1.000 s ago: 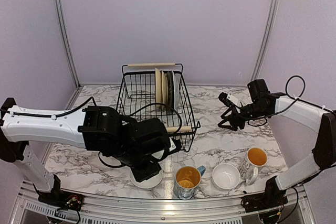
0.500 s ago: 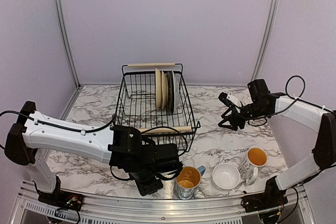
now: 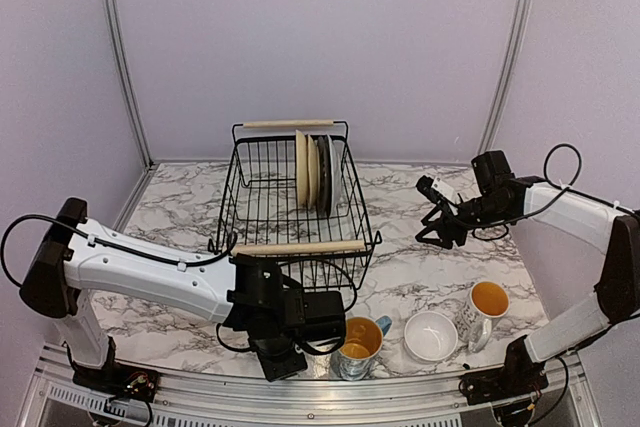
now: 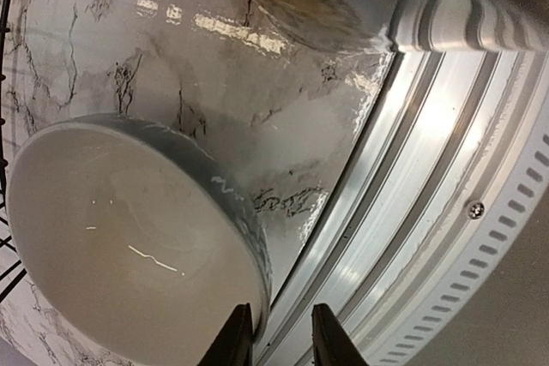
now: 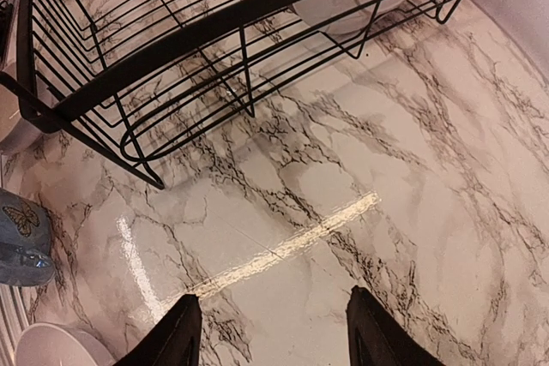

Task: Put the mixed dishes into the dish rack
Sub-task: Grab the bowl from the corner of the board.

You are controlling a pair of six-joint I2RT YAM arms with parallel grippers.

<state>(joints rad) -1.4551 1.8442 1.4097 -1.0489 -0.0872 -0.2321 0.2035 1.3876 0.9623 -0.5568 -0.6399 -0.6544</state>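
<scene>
The marble table (image 3: 430, 257) has a big black dish rack (image 3: 300, 246) in the middle. A few plates (image 3: 312, 172) stand on edge in the slots at the back of it. The other dishes are not loaded yet.

A white bowl (image 4: 129, 237) sits at the near edge of the table, in front of the rack. Beside it to the right are a blue mug (image 3: 358, 344), the other white bowl (image 3: 431, 335) and a white mug (image 3: 487, 305).

The step now looks like picking up the first bowl. The left gripper (image 4: 279, 327) is low over it. Its fingers (image 4: 238, 336) are close together, one on each side of the bowl's wall. I cannot tell if they pinch it tight yet.

The right gripper (image 5: 274, 332) hangs above the table to the right of the rack. Its fingers are spread wide and hold nothing.

Next, I think the left fingers need a firm squeeze on the wall. Then the bowl must go straight up, over the rack's front handle and down inside.
</scene>
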